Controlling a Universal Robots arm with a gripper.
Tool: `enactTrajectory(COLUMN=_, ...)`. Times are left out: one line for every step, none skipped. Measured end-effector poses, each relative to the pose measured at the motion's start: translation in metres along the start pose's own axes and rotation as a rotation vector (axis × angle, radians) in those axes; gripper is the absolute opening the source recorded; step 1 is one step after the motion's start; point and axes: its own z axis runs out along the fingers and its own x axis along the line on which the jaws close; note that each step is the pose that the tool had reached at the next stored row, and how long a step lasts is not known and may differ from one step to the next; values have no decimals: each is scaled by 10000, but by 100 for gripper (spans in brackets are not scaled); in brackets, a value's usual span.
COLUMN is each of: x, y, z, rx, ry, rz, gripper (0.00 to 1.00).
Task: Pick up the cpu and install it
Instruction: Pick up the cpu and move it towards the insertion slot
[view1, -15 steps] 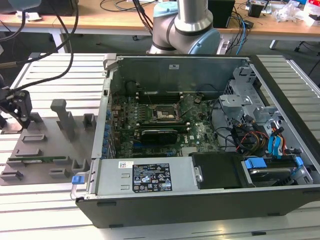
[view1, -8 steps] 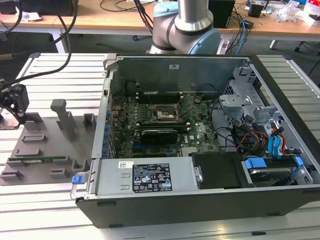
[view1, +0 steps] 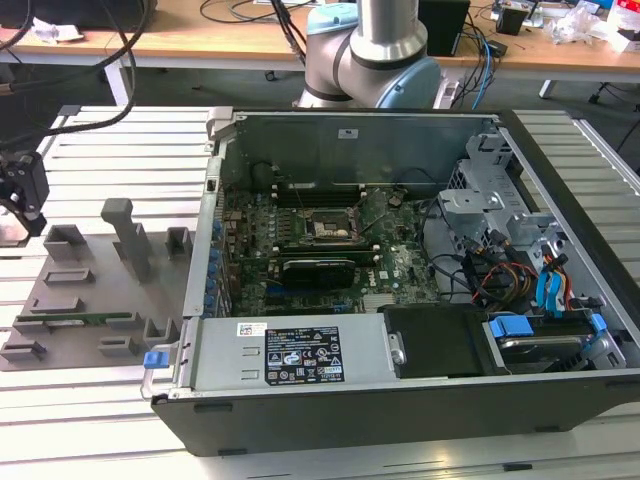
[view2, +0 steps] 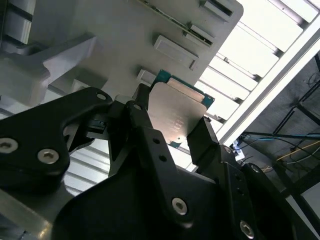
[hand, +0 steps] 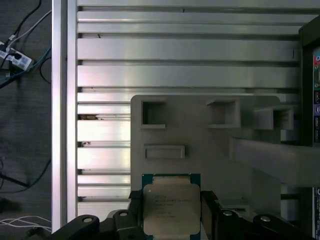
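In the exterior view the gripper (view1: 20, 225) hung over the grey fixture plate (view1: 90, 300) at the exterior view's left, well apart from the open computer case (view1: 400, 400). In the second wrist view its fingers (view2: 145, 107) pinched the cpu (view2: 175, 112) by two opposite edges. In the first wrist view the cpu (hand: 171, 207) sat between them above the plate's edge

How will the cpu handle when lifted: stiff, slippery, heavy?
Likely stiff: the cpu is a flat metal-topped plate. Held by its thin edges in the gripper, it might slip. Probably light, being so thin.
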Motion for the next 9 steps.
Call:
enactTrajectory(x=-1, y=1, z=-59, rx=0, ry=1, rz=0, gripper=55)
enactTrajectory(x=-2, y=1, z=-121, rx=1, ry=0, rz=0, gripper=55)
enactTrajectory(x=-3, y=2, z=-160, rx=1, ry=0, rz=0, gripper=55)
enactTrajectory(x=-4, y=2, z=-201, rx=1, ry=-1, rz=0, gripper=55)
enactTrajectory(x=-5, y=3, z=-229, rx=1, ry=0, rz=0, gripper=55)
enactTrajectory(x=-5, y=3, z=-251, rx=0, ry=0, rz=0, gripper=55)
enactTrajectory(x=-6, y=3, z=-270, rx=1, ry=0, rz=-1, gripper=55)
enactTrajectory(x=-6, y=3, z=-287, rx=1, ry=0, rz=0, gripper=55)
enactTrajectory(x=-6, y=4, z=-301, rx=1, ry=1, rz=0, gripper=55)
